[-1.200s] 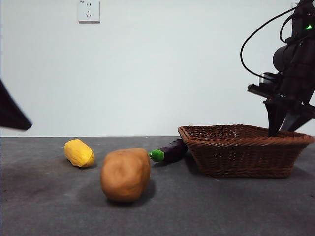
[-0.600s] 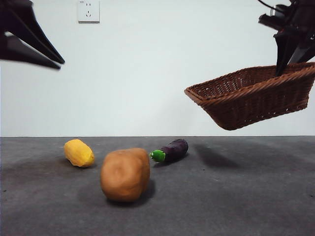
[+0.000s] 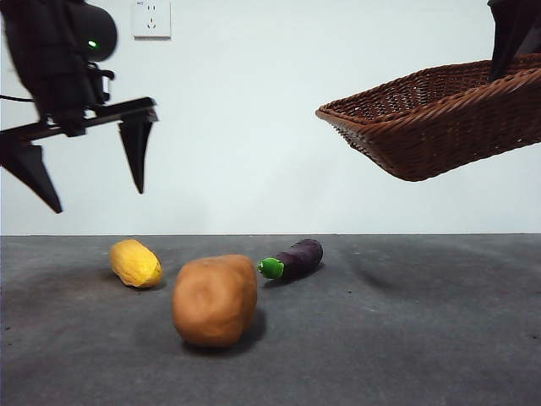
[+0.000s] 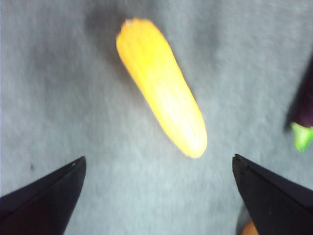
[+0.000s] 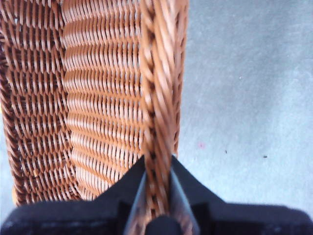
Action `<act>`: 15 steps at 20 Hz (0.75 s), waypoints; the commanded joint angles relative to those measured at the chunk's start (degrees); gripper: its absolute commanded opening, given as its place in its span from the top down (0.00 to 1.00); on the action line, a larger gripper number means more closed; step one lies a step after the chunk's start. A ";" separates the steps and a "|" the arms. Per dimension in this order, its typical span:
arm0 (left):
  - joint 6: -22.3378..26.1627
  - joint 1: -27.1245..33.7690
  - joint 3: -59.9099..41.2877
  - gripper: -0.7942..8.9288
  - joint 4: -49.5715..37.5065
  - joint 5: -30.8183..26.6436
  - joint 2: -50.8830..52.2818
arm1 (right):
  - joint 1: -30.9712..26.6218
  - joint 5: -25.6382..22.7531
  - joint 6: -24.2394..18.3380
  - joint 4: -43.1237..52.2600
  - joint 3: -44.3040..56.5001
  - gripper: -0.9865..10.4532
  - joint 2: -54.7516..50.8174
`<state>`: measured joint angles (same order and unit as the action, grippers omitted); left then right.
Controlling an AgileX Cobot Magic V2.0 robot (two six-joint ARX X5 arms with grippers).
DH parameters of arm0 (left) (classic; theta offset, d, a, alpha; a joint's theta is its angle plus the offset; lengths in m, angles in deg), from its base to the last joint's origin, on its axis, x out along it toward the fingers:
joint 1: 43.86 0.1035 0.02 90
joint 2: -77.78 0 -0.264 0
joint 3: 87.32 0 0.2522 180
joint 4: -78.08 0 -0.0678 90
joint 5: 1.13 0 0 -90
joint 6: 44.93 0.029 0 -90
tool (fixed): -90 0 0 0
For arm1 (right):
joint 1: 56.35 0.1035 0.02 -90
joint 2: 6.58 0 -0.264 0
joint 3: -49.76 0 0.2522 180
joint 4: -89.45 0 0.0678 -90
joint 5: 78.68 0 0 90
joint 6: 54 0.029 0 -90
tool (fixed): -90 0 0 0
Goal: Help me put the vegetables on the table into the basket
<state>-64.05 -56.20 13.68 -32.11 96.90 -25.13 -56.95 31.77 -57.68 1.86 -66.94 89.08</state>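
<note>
My right gripper (image 5: pixel 157 169) is shut on the braided rim of the brown wicker basket (image 5: pixel 98 98), which hangs tilted high above the table at the upper right (image 3: pixel 439 118). The yellow corn (image 3: pixel 135 263) lies at the left of the grey table (image 3: pixel 380 338), the big tan potato (image 3: pixel 215 300) nearer the front, the purple eggplant (image 3: pixel 292 259) with its green cap behind it. My left gripper (image 3: pixel 84 169) hovers open above the corn (image 4: pixel 161 85), which lies between and beyond its jaws; the eggplant's cap (image 4: pixel 302 134) shows at the edge.
A white wall with a socket (image 3: pixel 152 19) stands behind the table. Bare table surface lies under the raised basket at the right.
The left arm has moved in from the left to hover over the corn. The right gripper lifted the basket off the table and carried it higher to the right.
</note>
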 commanded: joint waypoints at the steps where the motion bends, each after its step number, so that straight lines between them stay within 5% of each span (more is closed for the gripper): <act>1: -1.33 -1.14 4.85 0.40 1.75 -0.59 -4.81 | 0.24 0.83 -1.05 0.07 -0.07 0.92 -0.44; 8: -1.88 -2.34 13.27 0.40 4.35 -6.80 -16.72 | 0.26 3.61 -1.51 -0.57 -0.07 0.92 -0.70; 15: -3.23 -2.62 13.25 0.41 0.68 -5.86 -20.39 | 0.26 3.61 -1.57 -0.85 -0.04 0.92 -0.70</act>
<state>-66.52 -58.58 26.86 -31.78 91.20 -44.24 -56.80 34.41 -58.82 0.62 -66.94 89.01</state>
